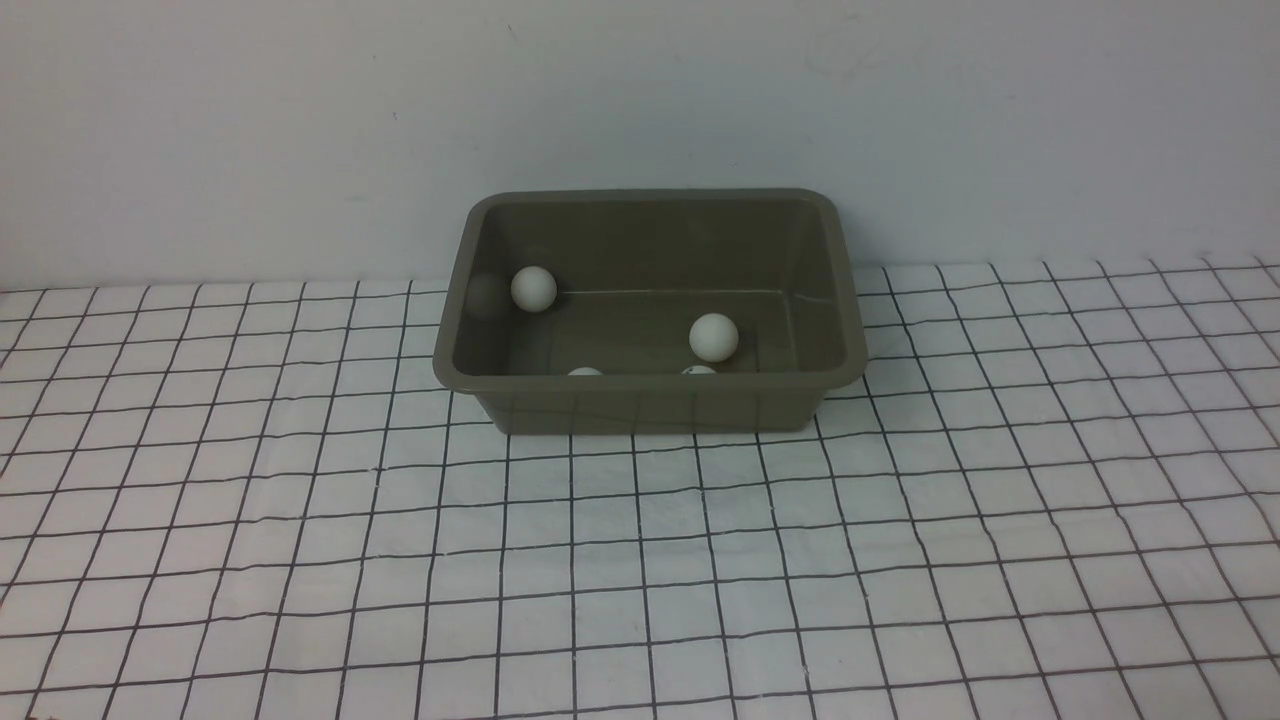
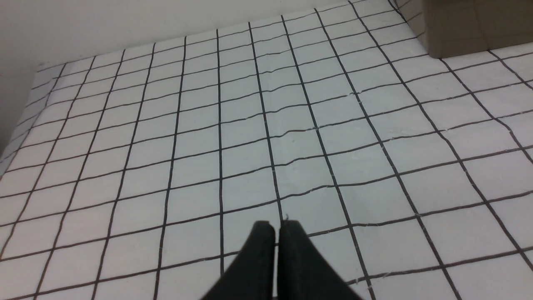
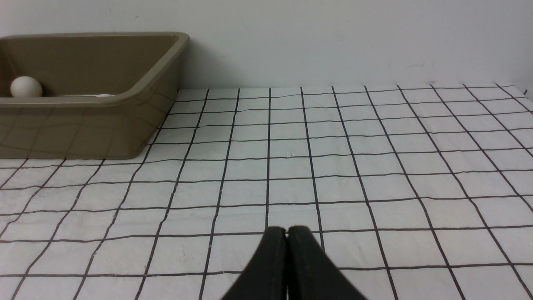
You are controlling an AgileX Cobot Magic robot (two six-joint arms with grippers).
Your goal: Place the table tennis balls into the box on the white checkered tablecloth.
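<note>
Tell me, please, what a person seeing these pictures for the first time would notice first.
First, the olive-grey box by the back wall, standing on the white checkered tablecloth. Four table tennis balls lie inside it; two are half hidden by its near rim. Both wrist views show shut, empty grippers above bare cloth.

Olive-grey box [image 1: 650,410], white balls [image 1: 713,336], b/w grid cloth [image 1: 640,570].

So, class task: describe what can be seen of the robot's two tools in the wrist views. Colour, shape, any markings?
Little shows. The left tool is two matte black fingers, broad low down and tapering to rounded tips. The right tool looks the same: plain black, tapered, rounded. No cables, labels or markings are visible, and the arms themselves are out of view.
</note>
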